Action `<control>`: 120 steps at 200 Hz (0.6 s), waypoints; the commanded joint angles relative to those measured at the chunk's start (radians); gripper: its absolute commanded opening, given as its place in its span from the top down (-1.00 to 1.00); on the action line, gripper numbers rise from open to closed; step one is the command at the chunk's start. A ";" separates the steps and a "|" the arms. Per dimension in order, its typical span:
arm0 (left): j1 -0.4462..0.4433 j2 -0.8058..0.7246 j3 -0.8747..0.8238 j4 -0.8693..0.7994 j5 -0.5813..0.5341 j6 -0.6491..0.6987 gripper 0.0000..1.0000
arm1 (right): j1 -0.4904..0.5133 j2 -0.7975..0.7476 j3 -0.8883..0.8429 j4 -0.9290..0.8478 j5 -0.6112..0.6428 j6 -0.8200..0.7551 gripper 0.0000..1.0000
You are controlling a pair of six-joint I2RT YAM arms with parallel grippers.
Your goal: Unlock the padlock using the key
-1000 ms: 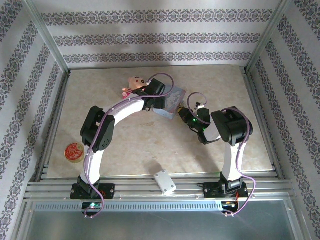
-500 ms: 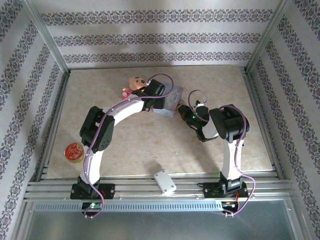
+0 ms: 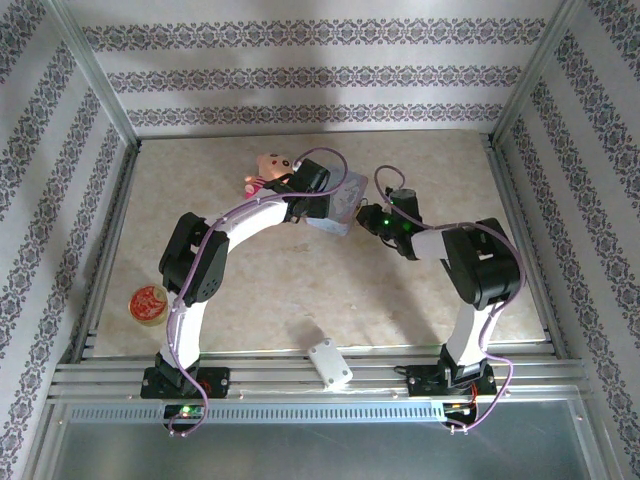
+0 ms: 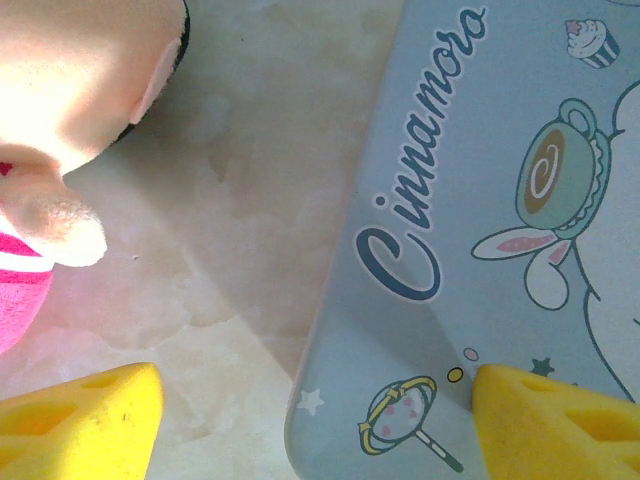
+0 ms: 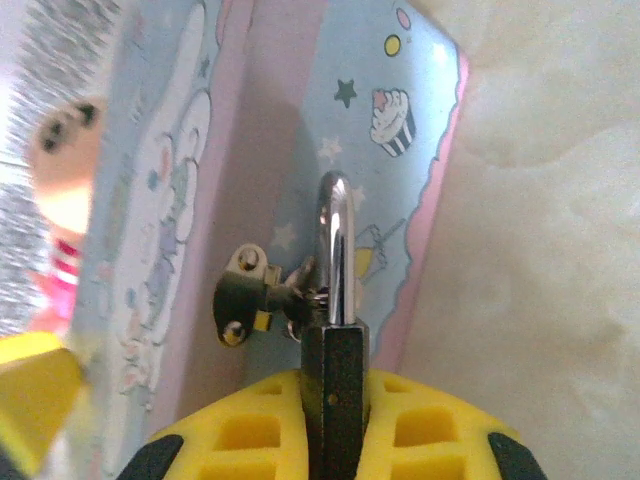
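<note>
Padlock (image 5: 336,375) pinched in right gripper (image 5: 335,425) at hasp (image 5: 250,295) of tin (image 5: 400,190)
Body to be held square, shackle (image 5: 337,240) unstrained; tin to be braced by left gripper (image 4: 318,420), spread astride its edge

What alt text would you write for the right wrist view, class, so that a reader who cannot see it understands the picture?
A small dark padlock sits clamped between the right arm's yellow fingers, its silver shackle apparently hooked through the metal hasp of a light-blue cartoon tin. Pale marbled table lies to the right.
</note>
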 commanded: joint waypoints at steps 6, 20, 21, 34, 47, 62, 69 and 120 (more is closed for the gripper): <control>0.017 0.065 -0.077 -0.261 -0.065 0.054 -0.61 | 0.020 -0.050 0.082 -0.465 0.262 -0.305 1.00; 0.017 0.064 -0.077 -0.261 -0.064 0.052 -0.61 | 0.027 -0.053 0.109 -0.532 0.308 -0.361 1.00; 0.017 0.063 -0.077 -0.261 -0.064 0.052 -0.61 | 0.028 -0.053 0.111 -0.534 0.308 -0.363 1.00; 0.017 0.062 -0.077 -0.262 -0.064 0.051 -0.61 | 0.041 -0.043 0.133 -0.552 0.334 -0.375 1.00; 0.017 0.058 -0.079 -0.264 -0.065 0.052 -0.61 | 0.063 -0.023 0.168 -0.590 0.380 -0.385 1.00; 0.017 0.051 -0.084 -0.263 -0.070 0.051 -0.61 | 0.095 0.003 0.217 -0.653 0.454 -0.388 1.00; 0.017 0.048 -0.088 -0.264 -0.072 0.052 -0.61 | 0.111 0.010 0.237 -0.682 0.501 -0.381 1.00; 0.024 0.032 -0.121 -0.259 -0.085 0.053 -0.61 | 0.162 -0.068 0.215 -0.756 0.793 -0.252 1.00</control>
